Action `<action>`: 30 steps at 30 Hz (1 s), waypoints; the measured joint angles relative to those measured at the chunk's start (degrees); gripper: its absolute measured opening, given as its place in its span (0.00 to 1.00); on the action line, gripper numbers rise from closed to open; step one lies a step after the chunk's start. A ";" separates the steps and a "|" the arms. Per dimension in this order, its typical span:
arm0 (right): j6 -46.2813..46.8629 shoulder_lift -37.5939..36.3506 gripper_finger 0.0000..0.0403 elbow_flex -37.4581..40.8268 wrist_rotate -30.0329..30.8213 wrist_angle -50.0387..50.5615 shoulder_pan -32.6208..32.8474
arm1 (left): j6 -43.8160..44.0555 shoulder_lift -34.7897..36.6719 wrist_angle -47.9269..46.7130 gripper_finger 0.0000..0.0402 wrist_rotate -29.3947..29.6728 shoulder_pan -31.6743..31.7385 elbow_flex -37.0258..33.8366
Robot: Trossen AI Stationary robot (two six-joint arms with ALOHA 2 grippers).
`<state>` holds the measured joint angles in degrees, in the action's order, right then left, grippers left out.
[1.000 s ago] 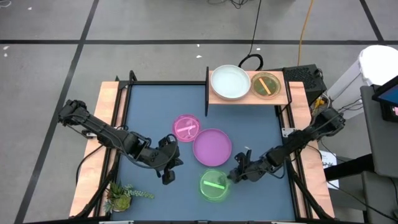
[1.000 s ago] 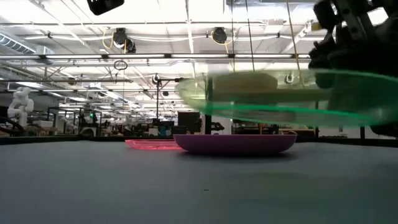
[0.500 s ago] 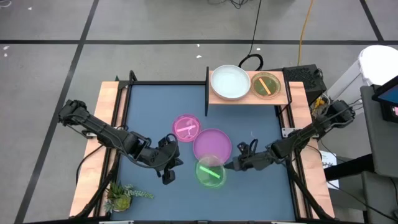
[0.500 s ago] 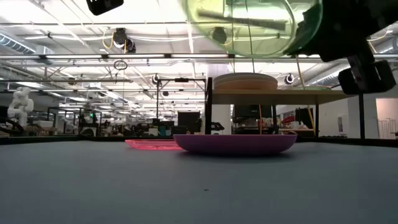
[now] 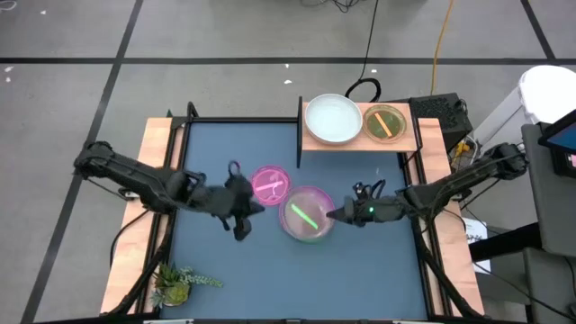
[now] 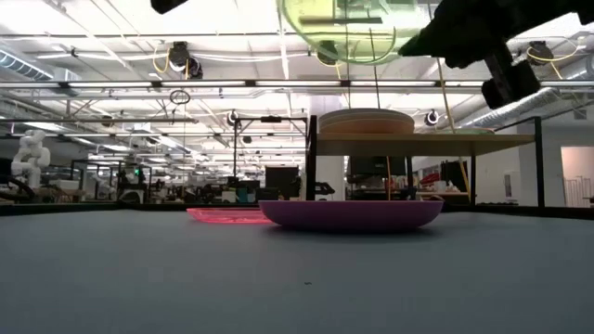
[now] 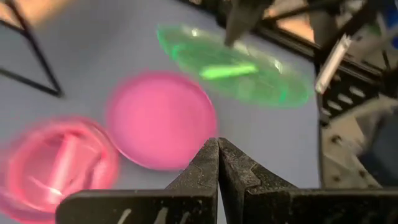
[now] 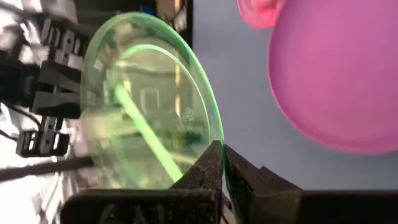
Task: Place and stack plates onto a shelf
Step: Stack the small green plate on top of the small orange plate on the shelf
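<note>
**Green plate held in the air over the purple plate**

The green plate [image 5: 305, 220] is pinched at its rim by the right gripper [image 5: 343, 215], above the purple plate [image 5: 309, 200] that lies on the table [image 5: 378, 261]. The left gripper [image 7: 218, 152], fingers pressed together and holding nothing, hovers beside the pink plate [image 5: 269, 184]. Beyond the purple plate, the shelf [image 5: 355, 140] carries a white plate [image 5: 332, 119] and an olive plate with an orange bar [image 5: 385, 122].

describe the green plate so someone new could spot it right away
Start at the blue table: near its middle lies a purple plate. Held in the air above it, pinched by the right tool, is the green plate: see-through, with a bright green centre bar.
</note>
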<state>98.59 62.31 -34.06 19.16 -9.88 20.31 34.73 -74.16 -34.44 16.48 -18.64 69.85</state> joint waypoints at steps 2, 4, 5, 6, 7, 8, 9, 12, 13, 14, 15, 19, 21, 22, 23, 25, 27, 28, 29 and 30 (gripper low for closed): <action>0.02 -2.01 0.00 0.00 1.64 0.90 -1.39 | -3.41 2.33 -0.83 0.00 0.61 2.07 -0.01; -0.02 -4.00 0.00 0.00 2.11 1.71 -3.24 | -6.74 4.24 -0.65 0.00 0.71 4.73 0.01; -0.11 -4.83 0.00 0.00 2.14 1.89 -4.23 | -8.23 5.21 -1.17 0.00 0.72 5.96 0.01; -0.18 -5.55 0.00 0.00 2.15 1.98 -5.26 | -9.59 5.99 -1.79 0.00 0.73 7.22 0.01; -0.46 -6.26 0.00 0.00 2.16 2.16 -6.21 | -10.97 6.57 -2.04 0.00 0.72 8.60 0.01; -1.00 -6.95 0.00 0.00 2.16 2.39 -7.19 | -12.39 7.10 -2.08 0.00 0.69 10.05 0.01; -1.45 -7.43 0.00 -0.03 2.18 2.46 -8.15 | -13.70 7.62 -2.59 0.00 0.53 11.35 0.01; -2.74 -8.71 0.00 -1.95 2.05 6.20 -10.98 | -17.48 8.07 -3.02 0.00 -0.64 15.26 0.01; -3.33 -9.02 0.00 -3.07 2.05 7.86 -11.86 | -18.49 8.08 -3.02 0.00 -1.13 16.41 0.01; -3.96 -9.28 0.00 -4.34 1.95 9.56 -12.78 | -19.37 8.14 -3.23 0.00 -1.72 17.48 0.01; -4.71 -9.59 0.00 -5.51 1.86 10.97 -13.64 | -20.24 8.18 -3.17 0.00 -2.18 18.45 -0.01; -7.86 -10.87 0.00 -10.01 1.81 16.85 -16.83 | -23.52 7.95 -2.52 0.00 -3.62 21.84 -0.01; -9.14 -11.56 0.00 -11.84 1.81 19.96 -18.33 | -25.08 7.90 -2.50 0.00 -4.03 23.15 -0.01; -9.47 -11.89 0.00 -12.71 1.81 21.37 -19.04 | -25.89 7.94 -2.45 0.00 -4.01 23.75 -0.01; -9.54 -12.25 0.00 -13.60 1.75 23.25 -19.70 | -26.63 7.96 -2.33 0.00 -4.01 24.31 -0.01; -9.56 -12.87 0.00 -15.79 1.66 28.52 -21.03 | -28.32 7.95 -2.38 0.00 -4.01 25.33 -0.01; -9.73 -13.32 0.00 -18.15 1.64 33.37 -22.22 | -29.87 7.93 -2.45 0.00 -4.15 26.26 -0.01; -9.80 -13.50 0.00 -19.44 1.64 35.95 -22.81 | -30.56 7.94 -2.50 0.00 -4.53 26.68 -0.01; -10.01 -13.60 0.00 -20.77 1.64 38.41 -23.38 | -31.26 7.96 -2.59 0.00 -5.09 27.10 -0.01; -10.39 -13.62 0.00 -22.08 1.64 40.39 -23.97 | -31.96 7.94 -2.72 0.00 -6.10 27.54 -0.01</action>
<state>88.19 48.69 -56.14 20.80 30.51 -3.66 2.77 -66.22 -37.17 10.39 8.90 69.84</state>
